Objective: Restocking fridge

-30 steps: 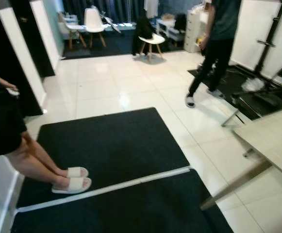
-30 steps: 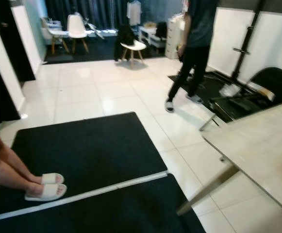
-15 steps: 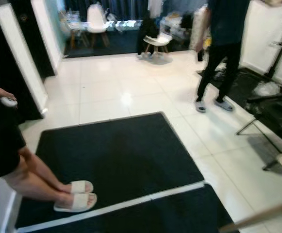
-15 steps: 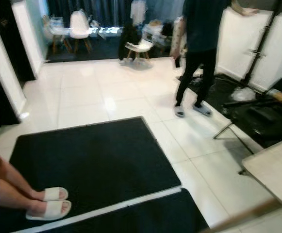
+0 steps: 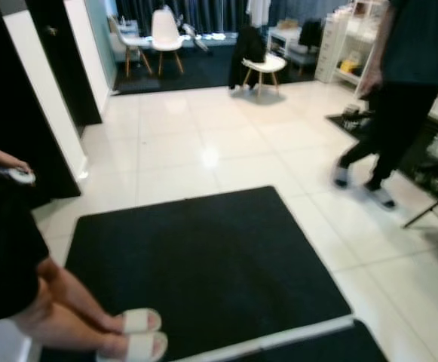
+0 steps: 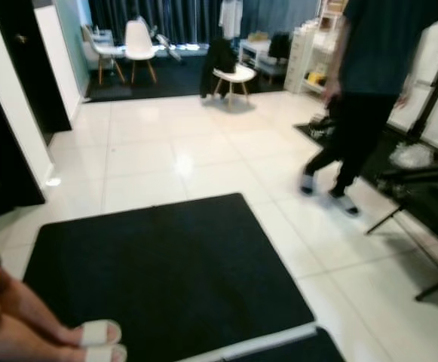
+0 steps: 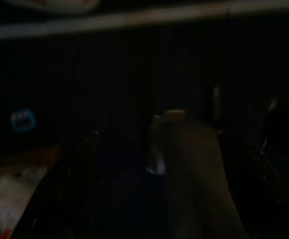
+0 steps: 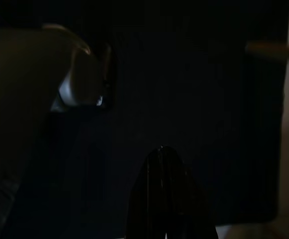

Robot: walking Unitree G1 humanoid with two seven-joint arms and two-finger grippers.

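White tile floor (image 5: 196, 143), glossy, with a black mat (image 5: 203, 271) laid across the foreground and a pale strip (image 5: 279, 343) along its near edge.

Change since a second ago: your head camera has swung to the robot's left. The tabletop that stood at the right edge then has dropped out of frame, and the mat now sits more centrally. Read this as the robot turning on the spot, not as things moving. One real mover: the person in dark clothes (image 5: 399, 83) has stepped across at the right.

Meaning for the task: judged to be a travel or search phase. You have no fridge and no stock item in any view, so where the task's things lie cannot be told from here.

Other entries: a person's bare legs and white slides (image 5: 139, 335) at the left edge, a hand (image 5: 7, 162) holding a small pale object; white chairs (image 5: 166, 34) at the far end.

View differences: the eye views give you the room. The left wrist view is nearly black, one dim rounded shape and a pale band. The right wrist view shows the right gripper (image 8: 164, 154), its fingers drawn together to a point over the dark mat. Left fingers: you cannot tell.
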